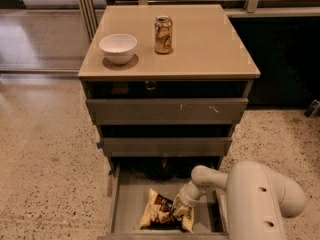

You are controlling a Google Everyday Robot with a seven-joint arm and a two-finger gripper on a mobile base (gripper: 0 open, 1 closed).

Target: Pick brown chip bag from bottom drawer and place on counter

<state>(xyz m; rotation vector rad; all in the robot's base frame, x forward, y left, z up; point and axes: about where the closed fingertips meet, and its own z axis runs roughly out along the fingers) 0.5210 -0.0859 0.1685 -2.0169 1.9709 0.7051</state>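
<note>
One gripper (pixel 178 211) sits low at six o'clock, down inside the bottom drawer (pixel 131 199).
We reach in from five o'clock, and the gripper meets the right end of the brown chip bag (pixel 159 214); we cannot tell whether it is spread or pinching. The bag lies flat on the floor of the drawer, which is pulled out so we can come at it from above. At twelve o'clock the counter (pixel 210 39) keeps bare room on its right, which we judge suits the bag. A white bowl (pixel 118 47) sits at eleven o'clock with a gold can (pixel 163 34) near it.
</note>
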